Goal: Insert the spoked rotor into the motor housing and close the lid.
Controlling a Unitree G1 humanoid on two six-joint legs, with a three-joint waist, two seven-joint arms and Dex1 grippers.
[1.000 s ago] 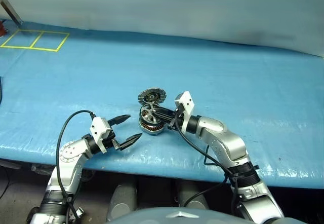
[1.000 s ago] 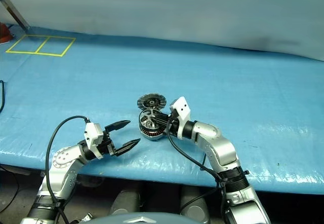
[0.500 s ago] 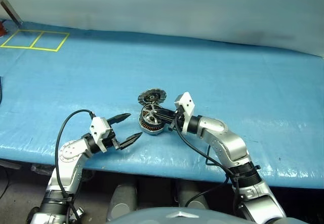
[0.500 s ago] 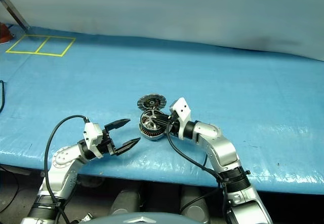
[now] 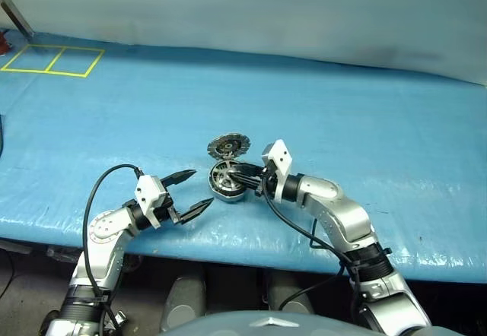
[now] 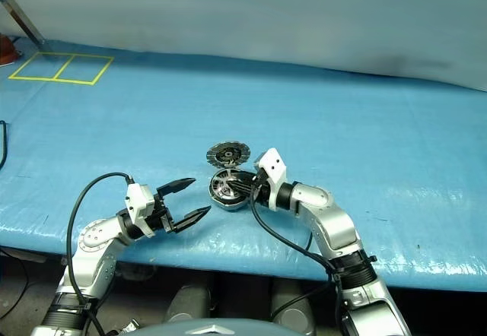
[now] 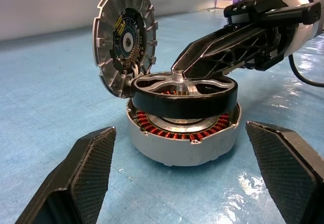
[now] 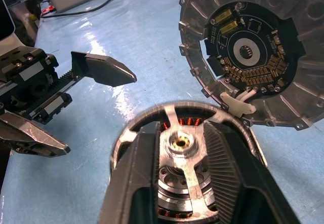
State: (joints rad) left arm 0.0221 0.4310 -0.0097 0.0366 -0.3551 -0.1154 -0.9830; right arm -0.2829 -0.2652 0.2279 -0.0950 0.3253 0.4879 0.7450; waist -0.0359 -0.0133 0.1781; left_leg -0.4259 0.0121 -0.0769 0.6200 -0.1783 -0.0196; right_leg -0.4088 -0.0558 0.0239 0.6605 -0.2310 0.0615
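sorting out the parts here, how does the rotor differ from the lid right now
The spoked rotor lies nearly flat on top of the motor housing, not fully sunk in; the lid stands upright, swung open at the housing's far edge. The rotor is open between its spokes, showing copper windings below; the lid's inner face is solid, carrying a dark circuit board. The right claw reaches over the rotor; nothing touches the lid. Both are round and about as wide as the housing.

Bright, even overhead lighting; white glare streaks on the glossy blue table cover (image 5: 365, 123), strongest near its front edge. Shadows soft and short. Head views sharp throughout; wrist views crisp on the lid (image 8: 253, 57), with near fingers (image 8: 228, 183) slightly soft and mild edge distortion
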